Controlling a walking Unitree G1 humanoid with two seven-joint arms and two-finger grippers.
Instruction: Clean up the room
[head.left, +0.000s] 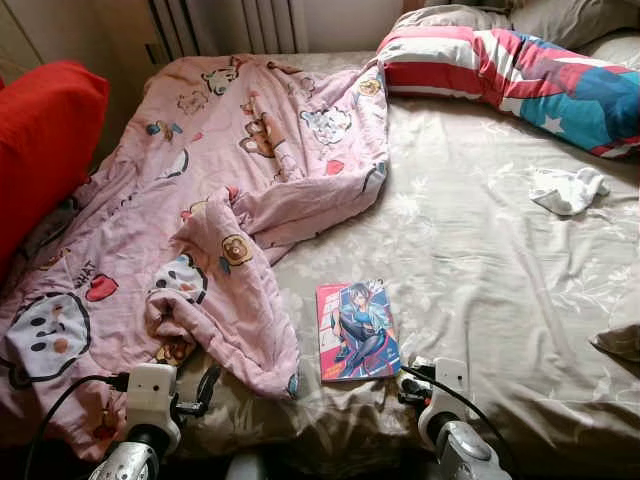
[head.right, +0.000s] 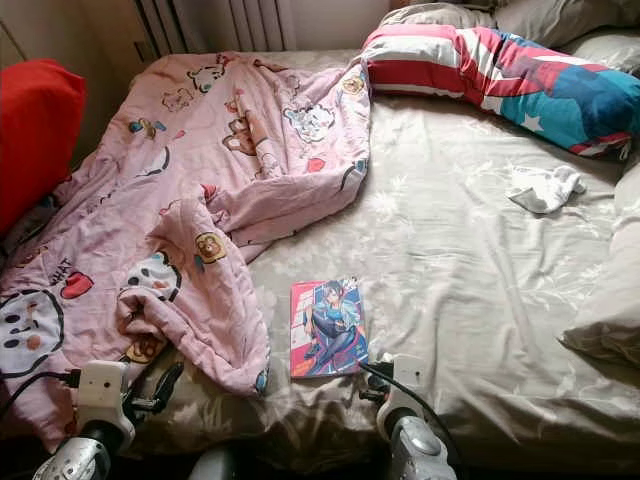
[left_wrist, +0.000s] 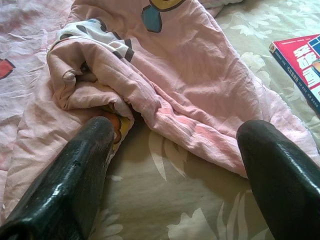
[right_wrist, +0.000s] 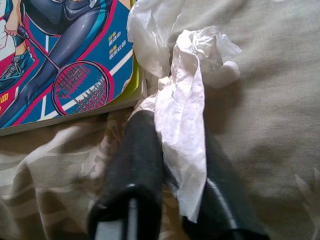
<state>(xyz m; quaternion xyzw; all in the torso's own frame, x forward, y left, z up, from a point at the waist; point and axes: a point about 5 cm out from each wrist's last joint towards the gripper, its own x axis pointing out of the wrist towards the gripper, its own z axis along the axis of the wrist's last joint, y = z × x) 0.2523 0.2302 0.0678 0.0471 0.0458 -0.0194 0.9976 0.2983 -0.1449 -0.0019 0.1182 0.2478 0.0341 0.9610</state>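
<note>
Pinching crumpled white tissue (right_wrist: 187, 120) in right hand (right_wrist: 172, 165), thin, creased, left hand (left_wrist: 170, 165) spread open

red cushion (head.left: 45, 140) (beside the bed (head.left: 480, 260))

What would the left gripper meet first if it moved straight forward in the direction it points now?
Most likely the pink blanket: its bunched fold lies on the bedsheet directly ahead of the open left gripper. Depth is hard to judge.

Soft daylight falls evenly across the bed sheet (head.left: 480, 250); head views look slightly hazy, wrist views sharper, shadows faint.
</note>
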